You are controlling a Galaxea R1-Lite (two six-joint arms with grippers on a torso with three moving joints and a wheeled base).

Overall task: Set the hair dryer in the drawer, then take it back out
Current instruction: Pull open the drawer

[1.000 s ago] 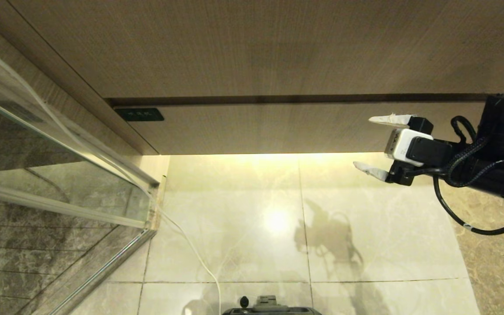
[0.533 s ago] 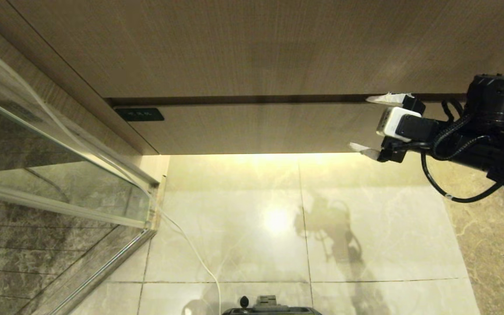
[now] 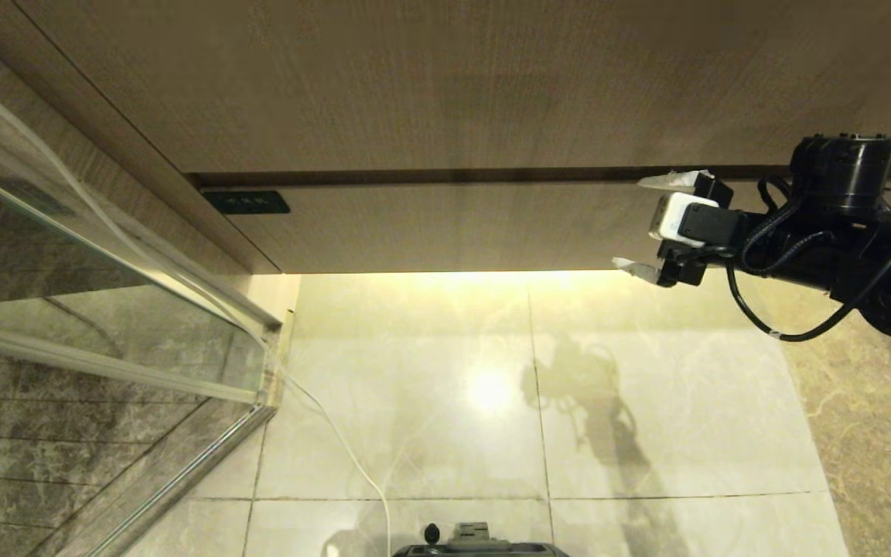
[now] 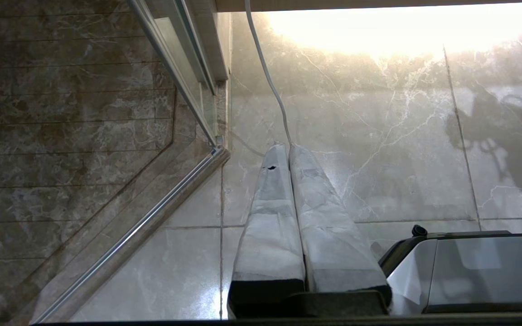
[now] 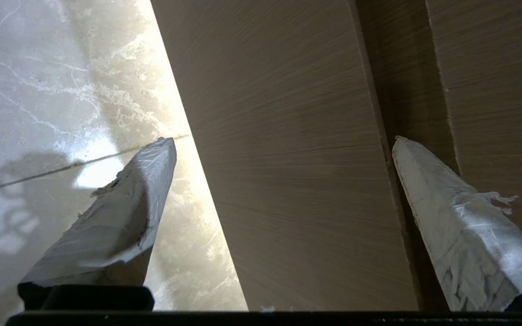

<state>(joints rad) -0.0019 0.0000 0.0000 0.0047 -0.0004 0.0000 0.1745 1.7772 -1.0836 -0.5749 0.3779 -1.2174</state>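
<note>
The drawer (image 3: 453,228) is shut, its wood-grain front flush under the cabinet panel (image 3: 445,85), w/ a thin dark gap between them and a small black label (image 3: 246,203) at the front's left end. Hair dryer isn't visible in any view.

R gripper (image 3: 640,224) sits at the right end of the drawer front, pointing left along it, fingers spread wide and holding nothing — one taped fingertip (image 3: 666,182) up at the dark gap, the other (image 3: 631,268) down at the front's lower edge. In the right wrist view the R gripper (image 5: 283,145) straddles the drawer (image 5: 297,158): one finger (image 5: 120,213) over the lit floor, the other over the dark seam; can't tell if either touches wood.

L gripper (image 4: 286,147) is parked low beside the robot base (image 4: 469,267), fingers pressed together, pointing at the marble floor (image 4: 379,136). A white cable (image 3: 337,441) runs above the floor from near the glass shower door (image 3: 105,309) — it is pinched between the L fingertips.
</note>
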